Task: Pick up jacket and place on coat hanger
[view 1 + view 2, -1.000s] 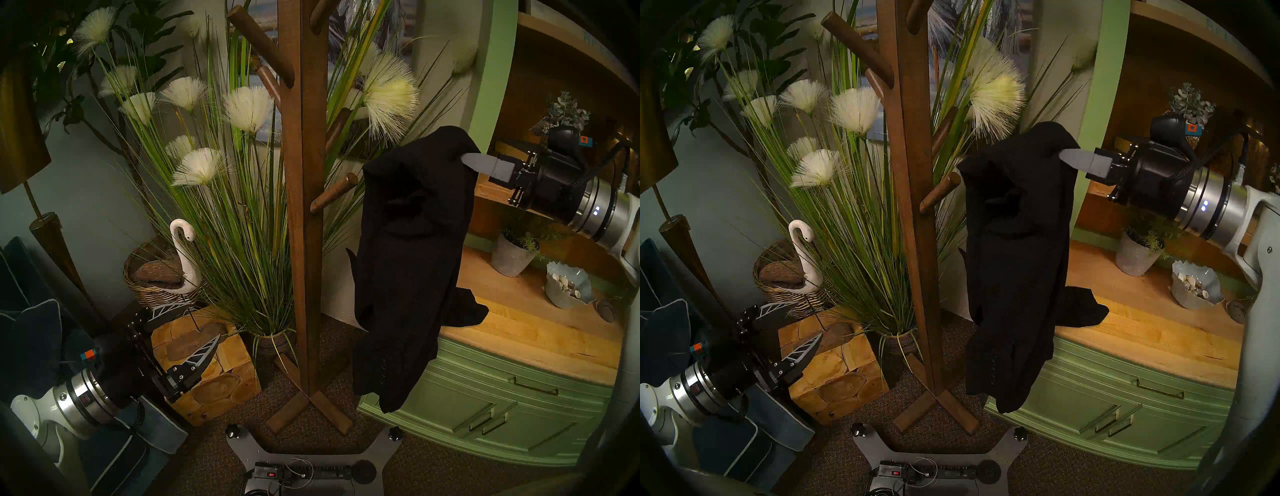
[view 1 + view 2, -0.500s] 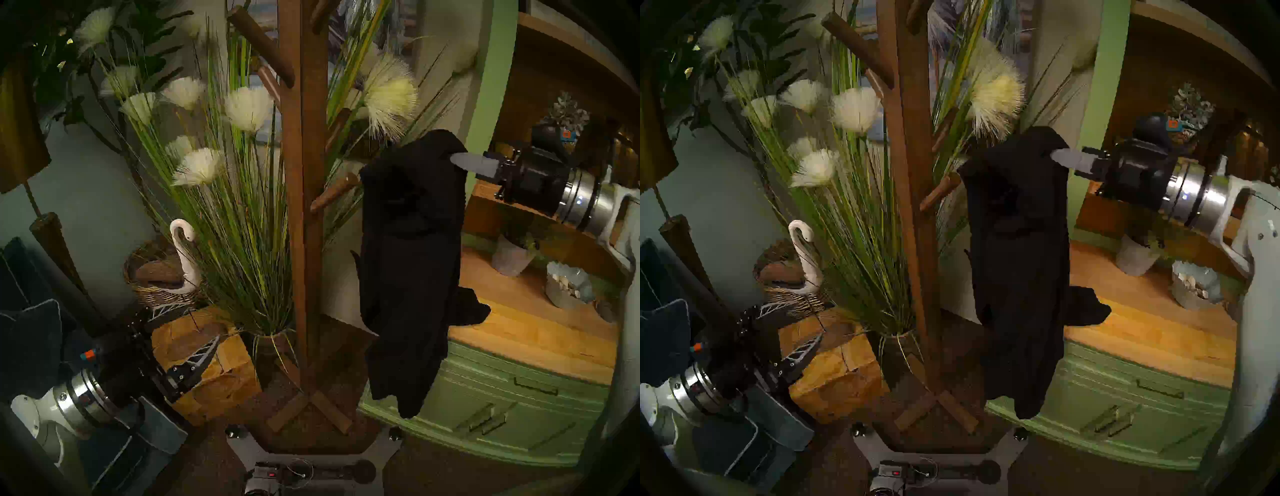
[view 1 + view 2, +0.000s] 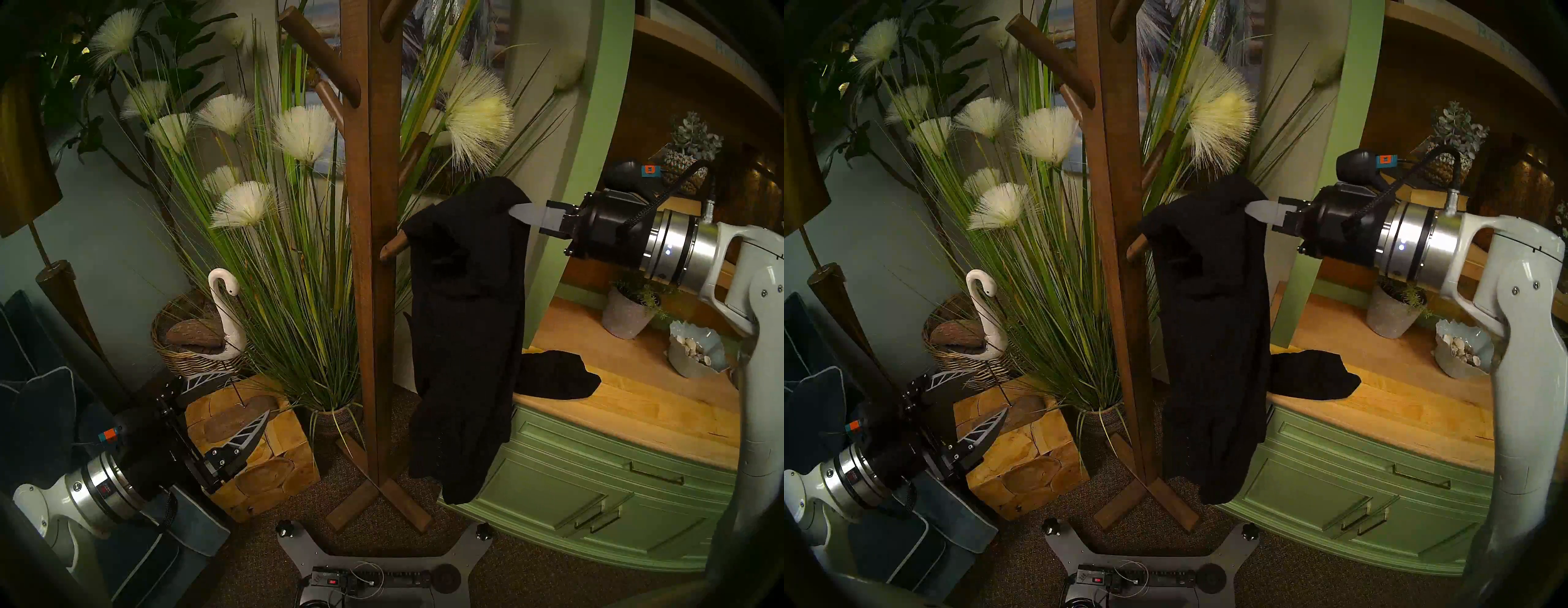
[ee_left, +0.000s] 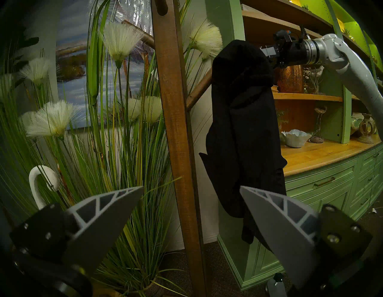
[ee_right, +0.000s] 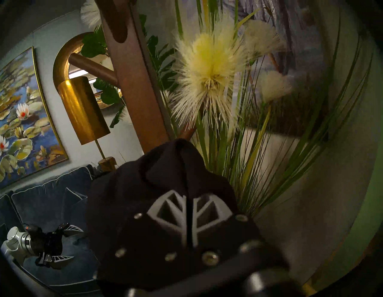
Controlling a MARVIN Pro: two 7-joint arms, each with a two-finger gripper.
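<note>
- Beside the coat hanger (image 3: 373, 237), right of its square post: the jacket (image 3: 466, 322), hanging limp from the right gripper (image 3: 518, 210), fingers pinched tight on a top fold of the black cloth.
- Hanging in front of the tip of the lowest right-hand peg (image 3: 393, 247): the left shoulder of the garment, with only the base of that peg left bare by the post.
- Lying on the wooden counter (image 3: 636, 403) of the green cabinet: one trailing end of the fabric; the long middle part hanging clear of the floor.
- Low at the left, near the wooden block (image 3: 259, 458): the left gripper (image 3: 231, 403), fingers spread wide, holding nothing, well apart from the garment.
- Step in hand, by judgement: hooking the cloth onto the peg, late in the task, with release not yet done.
- Called for next, most likely: a little more travel toward the post and a slight drop, to seat the fold on the angled peg before letting go.
- Risk: a shallow catch on the peg tip, and a slide off under the cloth's own weight.
</note>
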